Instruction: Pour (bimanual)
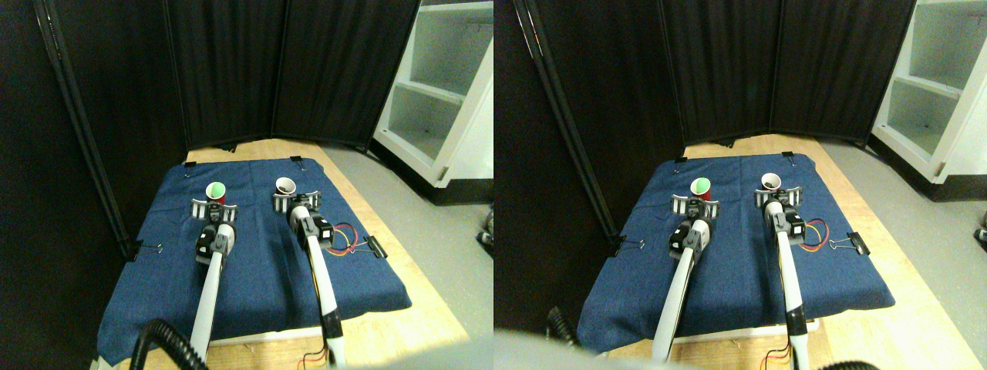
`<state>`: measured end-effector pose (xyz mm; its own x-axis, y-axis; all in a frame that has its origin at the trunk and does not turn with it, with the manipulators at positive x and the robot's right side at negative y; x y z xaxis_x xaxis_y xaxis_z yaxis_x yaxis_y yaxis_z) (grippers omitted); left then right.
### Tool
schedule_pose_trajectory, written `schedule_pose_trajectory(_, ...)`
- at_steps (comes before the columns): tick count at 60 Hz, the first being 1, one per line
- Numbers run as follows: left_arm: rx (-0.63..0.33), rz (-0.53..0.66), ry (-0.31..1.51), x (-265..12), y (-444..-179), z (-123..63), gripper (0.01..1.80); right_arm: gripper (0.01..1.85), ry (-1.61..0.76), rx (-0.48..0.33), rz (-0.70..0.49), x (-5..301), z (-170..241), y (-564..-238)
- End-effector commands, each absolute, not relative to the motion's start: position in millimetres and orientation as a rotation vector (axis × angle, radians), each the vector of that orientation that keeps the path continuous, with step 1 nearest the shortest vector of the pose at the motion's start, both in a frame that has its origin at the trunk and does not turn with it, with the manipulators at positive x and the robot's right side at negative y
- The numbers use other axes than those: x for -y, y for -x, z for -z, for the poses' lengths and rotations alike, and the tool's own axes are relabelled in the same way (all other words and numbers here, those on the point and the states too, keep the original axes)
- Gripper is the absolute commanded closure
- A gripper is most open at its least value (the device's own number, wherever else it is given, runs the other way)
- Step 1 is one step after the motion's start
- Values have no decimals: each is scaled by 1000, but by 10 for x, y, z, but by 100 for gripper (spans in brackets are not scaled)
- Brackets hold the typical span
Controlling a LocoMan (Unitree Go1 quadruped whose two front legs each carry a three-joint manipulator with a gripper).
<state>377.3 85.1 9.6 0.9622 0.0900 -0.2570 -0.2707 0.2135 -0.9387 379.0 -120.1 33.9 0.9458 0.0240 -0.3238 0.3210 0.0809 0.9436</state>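
Observation:
Two cups stand upright on the blue cloth [254, 262]. The left cup [216, 190] is red outside with a green inside. The right cup [285, 185] is dark outside with a white inside. My left gripper [214, 206] sits right at the near side of the red cup, its striped jaws spread wide on either side. Just in front of the right cup, my right gripper [296, 199] has its jaws spread the same way. Neither cup is lifted.
Binder clips [376, 247] pin the cloth to a wooden board [432, 308]. Coloured wires [343, 235] lie right of the right arm. Black curtains [231, 69] close off the back and left. A white shelf unit [443, 92] stands at the right.

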Motion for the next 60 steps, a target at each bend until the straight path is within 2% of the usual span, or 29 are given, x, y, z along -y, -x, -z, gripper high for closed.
schedule_pose_trajectory(1,-107,-165,1349,-810,-3693,-293,33,33,-1487,-221,207,1223,-513,-3738)
schedule_pose_trajectory(13,-106,-77,1362,-838,-3495,-541,50,39,-1473,-173,160,1201,-672,-3594)
schedule_pose_trajectory(20,-90,-50,1355,-852,-3419,-667,62,56,-1482,-146,135,1188,-750,-3573)
schedule_pose_trajectory(23,-80,-26,1354,-860,-3409,-741,75,67,-1468,-122,138,1185,-792,-3558)
schedule_pose_trajectory(25,-78,-25,1354,-861,-3409,-752,77,70,-1467,-118,139,1183,-798,-3555)
schedule_pose_trajectory(26,-74,-15,1358,-861,-3400,-794,89,80,-1460,-107,148,1175,-827,-3545)
schedule_pose_trajectory(27,-74,-15,1358,-861,-3400,-794,89,80,-1460,-107,148,1175,-827,-3545)
schedule_pose_trajectory(28,-71,-4,1354,-867,-3401,-815,100,87,-1448,-105,142,1175,-844,-3540)
schedule_pose_trajectory(29,-71,-4,1354,-867,-3401,-815,100,87,-1448,-105,142,1175,-844,-3540)
schedule_pose_trajectory(33,-45,-2,1357,-862,-3397,-858,125,104,-1398,-83,123,1162,-873,-3510)
schedule_pose_trajectory(35,-43,0,1357,-861,-3398,-863,127,107,-1397,-77,123,1160,-876,-3509)
schedule_pose_trajectory(36,-34,10,1359,-858,-3403,-874,135,121,-1389,-55,131,1153,-890,-3506)
schedule_pose_trajectory(37,-34,10,1359,-858,-3403,-874,135,121,-1389,-55,131,1153,-890,-3506)
schedule_pose_trajectory(42,-21,29,1356,-845,-3410,-892,147,153,-1387,2,127,1138,-907,-3525)
schedule_pose_trajectory(51,9,59,1339,-802,-3405,-909,148,153,-1387,23,101,1131,-933,-3549)
schedule_pose_trajectory(57,40,106,1267,-768,-3397,-932,148,153,-1384,31,92,1126,-938,-3555)
schedule_pose_trajectory(58,52,146,1169,-752,-3385,-945,148,153,-1381,37,92,1124,-941,-3553)
schedule_pose_trajectory(59,52,146,1169,-752,-3385,-945,148,153,-1381,37,92,1124,-941,-3553)
schedule_pose_trajectory(60,37,191,1060,-759,-3380,-939,137,153,-1379,39,89,1124,-942,-3552)
